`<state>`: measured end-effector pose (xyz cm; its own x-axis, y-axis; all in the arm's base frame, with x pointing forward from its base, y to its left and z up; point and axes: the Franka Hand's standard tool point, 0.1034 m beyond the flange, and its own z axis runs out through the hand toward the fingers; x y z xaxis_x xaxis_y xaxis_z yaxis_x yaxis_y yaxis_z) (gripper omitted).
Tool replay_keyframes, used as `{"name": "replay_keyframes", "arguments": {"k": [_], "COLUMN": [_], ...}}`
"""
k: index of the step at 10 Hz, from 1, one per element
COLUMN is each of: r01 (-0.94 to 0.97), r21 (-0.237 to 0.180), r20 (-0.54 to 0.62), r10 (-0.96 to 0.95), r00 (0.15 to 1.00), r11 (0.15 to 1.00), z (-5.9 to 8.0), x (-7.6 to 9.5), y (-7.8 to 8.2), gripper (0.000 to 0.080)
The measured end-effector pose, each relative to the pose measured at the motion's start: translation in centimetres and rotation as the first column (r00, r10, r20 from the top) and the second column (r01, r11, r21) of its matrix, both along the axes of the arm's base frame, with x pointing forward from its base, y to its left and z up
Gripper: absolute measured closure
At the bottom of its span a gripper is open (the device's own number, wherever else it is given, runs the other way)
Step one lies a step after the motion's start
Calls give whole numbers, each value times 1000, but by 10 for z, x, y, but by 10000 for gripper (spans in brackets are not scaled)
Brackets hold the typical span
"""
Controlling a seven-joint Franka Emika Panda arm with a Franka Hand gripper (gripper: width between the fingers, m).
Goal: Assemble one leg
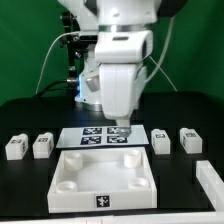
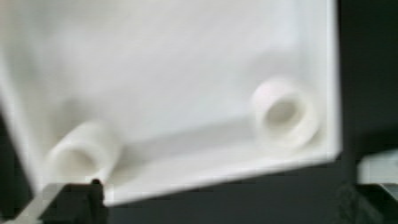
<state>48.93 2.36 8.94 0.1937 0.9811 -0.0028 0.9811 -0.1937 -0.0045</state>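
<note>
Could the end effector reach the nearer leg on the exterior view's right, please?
Likely yes: the leg stands apart from its neighbour, with nothing between it and the end effector.

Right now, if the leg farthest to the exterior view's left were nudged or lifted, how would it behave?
The leg looks squat and blocky, lying flat on the table, so it would probably slide rather than roll or tip. Its crisp edges suggest rigid plastic: likely stiff and light. Its smooth faces may be slightly slippery in a grip.
</note>
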Motion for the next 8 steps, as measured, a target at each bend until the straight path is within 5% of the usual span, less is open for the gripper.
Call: {"name": "replay_keyframes", "arguments": {"k": [3, 5, 8], "r01": [-367, -347, -266], "r21": [21, 39, 41], "r20": [-15, -17, -36], "r10": [368, 348, 267], "r00": [930, 937, 963], "r11": [930, 937, 963], "z": [-38, -69, -79], "x": [-40, -56, -60], "y": [-34, -38, -38], "gripper": [150, 150, 150]}}
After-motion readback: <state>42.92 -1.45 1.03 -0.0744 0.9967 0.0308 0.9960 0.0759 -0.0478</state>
